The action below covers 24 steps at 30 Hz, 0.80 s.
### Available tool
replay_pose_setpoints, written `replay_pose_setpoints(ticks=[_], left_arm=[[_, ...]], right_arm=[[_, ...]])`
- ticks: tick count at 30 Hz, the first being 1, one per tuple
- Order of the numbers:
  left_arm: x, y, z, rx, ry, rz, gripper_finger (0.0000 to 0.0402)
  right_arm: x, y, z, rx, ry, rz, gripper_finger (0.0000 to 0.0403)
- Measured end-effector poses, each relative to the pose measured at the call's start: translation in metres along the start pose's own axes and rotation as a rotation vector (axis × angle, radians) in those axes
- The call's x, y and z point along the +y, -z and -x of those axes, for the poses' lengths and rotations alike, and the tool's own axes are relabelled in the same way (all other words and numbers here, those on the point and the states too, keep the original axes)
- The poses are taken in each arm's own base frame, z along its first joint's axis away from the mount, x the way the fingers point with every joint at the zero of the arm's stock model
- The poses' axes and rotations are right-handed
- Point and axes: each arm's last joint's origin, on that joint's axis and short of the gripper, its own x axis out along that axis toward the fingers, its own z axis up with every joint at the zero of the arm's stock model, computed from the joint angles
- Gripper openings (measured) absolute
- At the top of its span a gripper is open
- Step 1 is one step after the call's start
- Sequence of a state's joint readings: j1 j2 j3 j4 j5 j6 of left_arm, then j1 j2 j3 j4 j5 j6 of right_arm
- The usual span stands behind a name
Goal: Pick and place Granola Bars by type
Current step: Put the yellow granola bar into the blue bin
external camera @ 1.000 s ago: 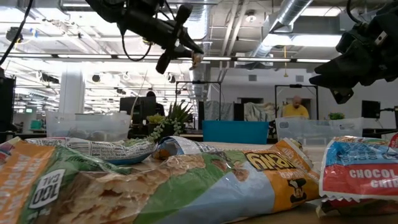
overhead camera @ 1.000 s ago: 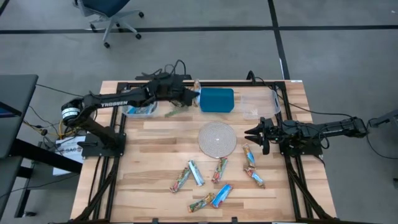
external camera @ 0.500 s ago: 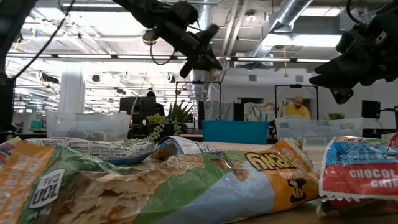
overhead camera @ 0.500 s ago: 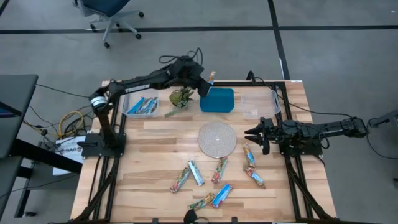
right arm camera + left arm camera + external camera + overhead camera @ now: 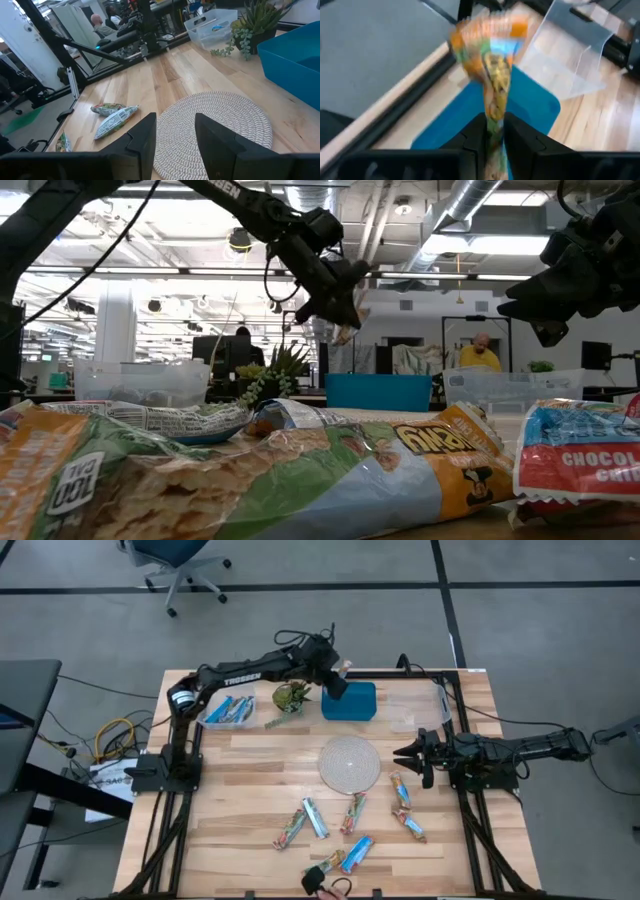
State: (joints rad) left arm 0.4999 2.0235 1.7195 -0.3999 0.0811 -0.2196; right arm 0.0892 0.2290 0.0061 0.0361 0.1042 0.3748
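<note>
My left gripper (image 5: pixel 338 677) is above the blue bin (image 5: pixel 350 701) at the far side of the table, shut on an orange-and-green granola bar (image 5: pixel 490 65). The low view shows the bar (image 5: pixel 345 332) hanging under that gripper (image 5: pixel 338 308). My right gripper (image 5: pixel 405 753) waits part open well above the table, right of the round woven mat (image 5: pixel 349 763), touching nothing. Several more wrapped bars (image 5: pixel 315 818) lie flat on the near half of the table. Blue bars sit in the clear bin (image 5: pixel 228 710) at far left. My left gripper pinches the orange-and-green bar between its two fingers at one end of the wrapper (image 5: pixel 494 114). The fingers point down, slanting toward the table's right. The bar is lifted clear and its free end (image 5: pixel 487 35) hangs over the blue bin's far edge.
A green plant-like thing (image 5: pixel 290 698) stands between the left clear bin and the blue bin. Another clear bin (image 5: pixel 415 708) sits at far right. A dark object (image 5: pixel 325 883) shows at the table's near edge. Bare wood lies left of the mat.
My left gripper has swung from beside the blue bin's left edge toward the table's right, carrying the bar, and then come down over the blue bin's far edge. The bar stays held in its shut fingers.
</note>
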Motion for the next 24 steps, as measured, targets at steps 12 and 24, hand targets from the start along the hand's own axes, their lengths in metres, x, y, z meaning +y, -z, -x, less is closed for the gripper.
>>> replay_pose_setpoints(ticks=[12,24], left_arm=[[-0.001,0.002,-0.003,0.022,0.04,0.035,0.0155],[-0.071,0.012,0.023,0.091,0.317,-0.079,0.0135]], right_arm=[[0.0,0.0,0.0,0.0,0.0,0.0,0.0127],[0.0,0.0,0.0,0.0,-0.001,0.0,0.0127]])
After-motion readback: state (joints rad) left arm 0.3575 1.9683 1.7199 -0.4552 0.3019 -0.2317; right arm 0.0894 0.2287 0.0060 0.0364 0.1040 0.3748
